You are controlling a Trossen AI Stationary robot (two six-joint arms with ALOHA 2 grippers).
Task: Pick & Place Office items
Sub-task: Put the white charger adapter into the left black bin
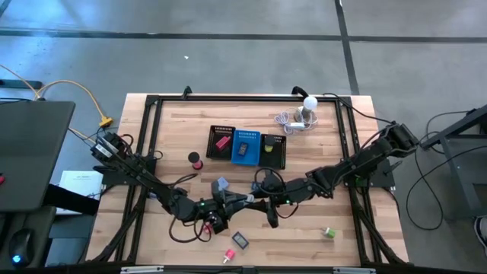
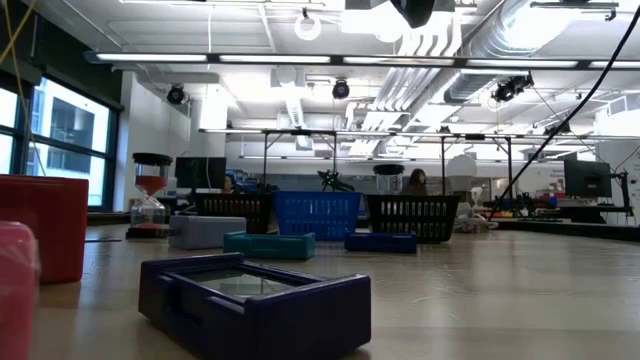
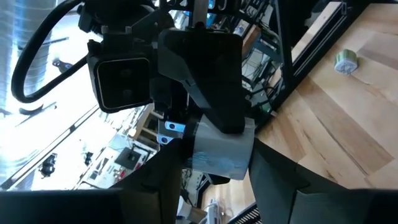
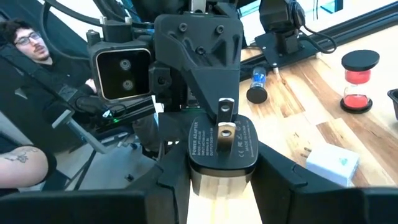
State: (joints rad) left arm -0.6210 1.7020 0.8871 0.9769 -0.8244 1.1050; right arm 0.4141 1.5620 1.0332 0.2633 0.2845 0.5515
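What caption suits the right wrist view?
Right pincer holds a black power adapter facing the left arm's wrist camera.

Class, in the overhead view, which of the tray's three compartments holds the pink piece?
The black compartment at the picture's left; the blue middle one holds a blue piece, the right one a yellowish piece.

Grey concrete floor, bright ceiling lights, window at left.

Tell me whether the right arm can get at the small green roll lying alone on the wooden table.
Probably not yet. The wooden table around the small green roll is bare, but the right gripper is shut on a black power adapter.
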